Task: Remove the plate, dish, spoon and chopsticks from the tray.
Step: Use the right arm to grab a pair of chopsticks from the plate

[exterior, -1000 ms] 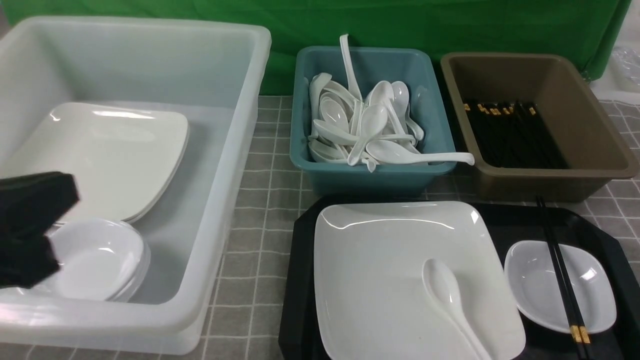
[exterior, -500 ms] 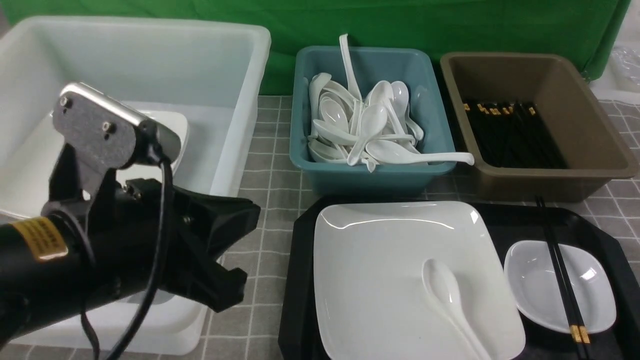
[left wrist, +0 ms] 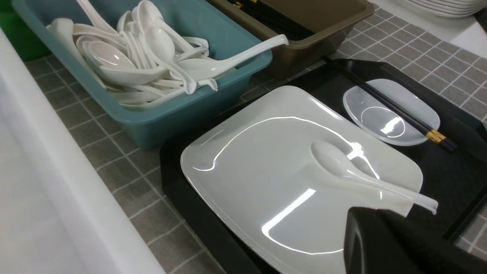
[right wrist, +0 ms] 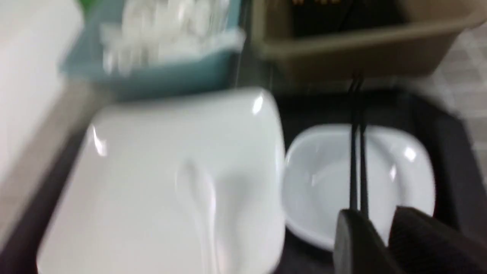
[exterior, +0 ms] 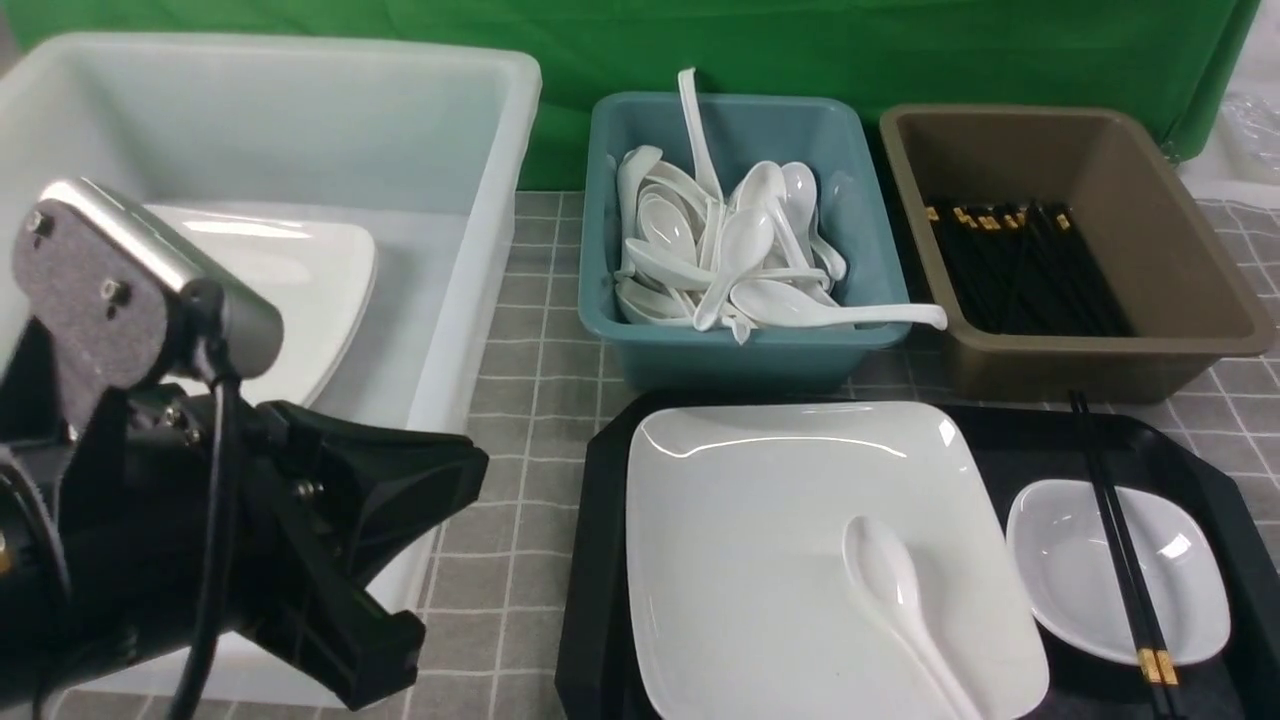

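seen from the front, the plate [exterior: 760, 570] is a big glossy white square with rounded corners and a shallow rim, lying flat in the black tray [exterior: 585, 600], with bright reflections curving over it. on its 4 o'clock side lies the spoon [exterior: 885, 570], shiny white with a deep oval bowl, its handle pointing to 5 o'clock and reaching past the plate's edge.

the dish [exterior: 1060, 560], also glossy white but much smaller, with a sunken middle, sits at 3 o'clock from the plate. the chopsticks [exterior: 1120, 540], slim and black, lie across it side by side, from 11 to 5 o'clock, gold bands near the 5 o'clock end, thin tips on the tray's far rim.

the left arm [exterior: 130, 570] is at 9 o'clock from the plate, over the near side of the white bin [exterior: 440, 330]; the left jaws are closed together, with nothing in them. the right jaws are parted by a narrow gap well above the dish, one in front of the chopsticks in the right wrist view; they don't touch them.

the teal tub [exterior: 720, 360] of spoons stands at 12 o'clock from the plate, the brown tub [exterior: 1080, 375] of chopsticks at 1 o'clock.
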Controlling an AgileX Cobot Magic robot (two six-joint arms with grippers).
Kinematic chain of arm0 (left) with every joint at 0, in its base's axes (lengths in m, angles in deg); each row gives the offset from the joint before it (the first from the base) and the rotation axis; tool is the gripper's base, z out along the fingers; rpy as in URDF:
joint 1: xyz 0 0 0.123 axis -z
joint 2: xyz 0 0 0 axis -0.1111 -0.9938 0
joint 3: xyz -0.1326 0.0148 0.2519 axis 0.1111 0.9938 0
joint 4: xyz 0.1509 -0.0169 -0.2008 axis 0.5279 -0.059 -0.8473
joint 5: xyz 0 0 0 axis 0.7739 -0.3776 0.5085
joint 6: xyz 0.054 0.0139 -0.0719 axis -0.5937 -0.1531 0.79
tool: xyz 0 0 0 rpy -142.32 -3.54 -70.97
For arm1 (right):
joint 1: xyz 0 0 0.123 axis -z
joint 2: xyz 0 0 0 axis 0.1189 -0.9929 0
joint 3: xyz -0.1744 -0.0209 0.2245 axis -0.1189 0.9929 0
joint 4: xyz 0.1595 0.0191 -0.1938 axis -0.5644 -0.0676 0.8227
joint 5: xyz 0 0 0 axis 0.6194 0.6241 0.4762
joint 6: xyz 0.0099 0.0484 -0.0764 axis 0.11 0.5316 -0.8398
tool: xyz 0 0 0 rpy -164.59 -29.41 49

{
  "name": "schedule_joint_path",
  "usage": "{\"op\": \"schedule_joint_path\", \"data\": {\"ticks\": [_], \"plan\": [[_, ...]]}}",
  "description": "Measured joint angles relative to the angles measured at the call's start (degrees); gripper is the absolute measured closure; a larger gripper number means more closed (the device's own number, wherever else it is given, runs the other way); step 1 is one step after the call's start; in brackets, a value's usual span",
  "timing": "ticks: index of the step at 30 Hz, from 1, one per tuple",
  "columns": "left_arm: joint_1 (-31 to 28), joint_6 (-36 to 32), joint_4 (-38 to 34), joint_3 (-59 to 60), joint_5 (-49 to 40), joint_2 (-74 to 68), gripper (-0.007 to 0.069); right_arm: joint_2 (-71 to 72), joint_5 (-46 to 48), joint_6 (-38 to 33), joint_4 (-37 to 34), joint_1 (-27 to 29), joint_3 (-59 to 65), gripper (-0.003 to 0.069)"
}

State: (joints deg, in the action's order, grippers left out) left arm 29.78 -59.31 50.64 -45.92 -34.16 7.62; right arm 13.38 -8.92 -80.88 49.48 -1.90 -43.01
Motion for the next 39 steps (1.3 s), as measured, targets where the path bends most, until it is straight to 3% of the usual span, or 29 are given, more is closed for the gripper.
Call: {"op": "schedule_joint_path", "data": {"ticks": [3,6,12,24,26,29,34,39], "plan": [[0.0,-0.2,0.0,-0.8,-0.1,0.5,0.0615,-16.5,8.6,-2.6,1.8,-1.5,-9.5,0.0454],[0.0,-1.7,0.1,-1.2,-0.8,2.2,0.0615,-30.6,13.4,-3.5,5.8,-1.4,-16.1,0.0373],[0.0,-2.8,0.0,-1.2,-2.8,5.7,0.0615,-48.6,13.0,-3.7,7.0,2.0,-23.4,0.0266],[0.0,-2.8,0.0,-1.2,-4.5,6.9,0.0615,-66.4,3.6,-3.7,6.0,4.0,-25.8,0.0257],[0.0,-2.8,0.0,-1.2,-4.7,6.9,0.0615,-67.5,3.6,-3.7,6.2,4.1,-26.3,0.0263],[0.0,-2.8,0.0,-1.2,-5.8,6.9,0.0615,-68.2,3.3,-4.1,6.9,4.1,-26.8,0.0335],[0.0,-2.8,0.0,-1.2,-6.2,6.9,0.0615,-68.2,3.6,-7.6,6.9,4.1,-27.1,0.054],[0.0,-2.8,0.0,-1.2,-6.2,6.9,0.0612,-65.2,8.6,-10.9,6.7,3.8,-26.8,0.0537]]}}
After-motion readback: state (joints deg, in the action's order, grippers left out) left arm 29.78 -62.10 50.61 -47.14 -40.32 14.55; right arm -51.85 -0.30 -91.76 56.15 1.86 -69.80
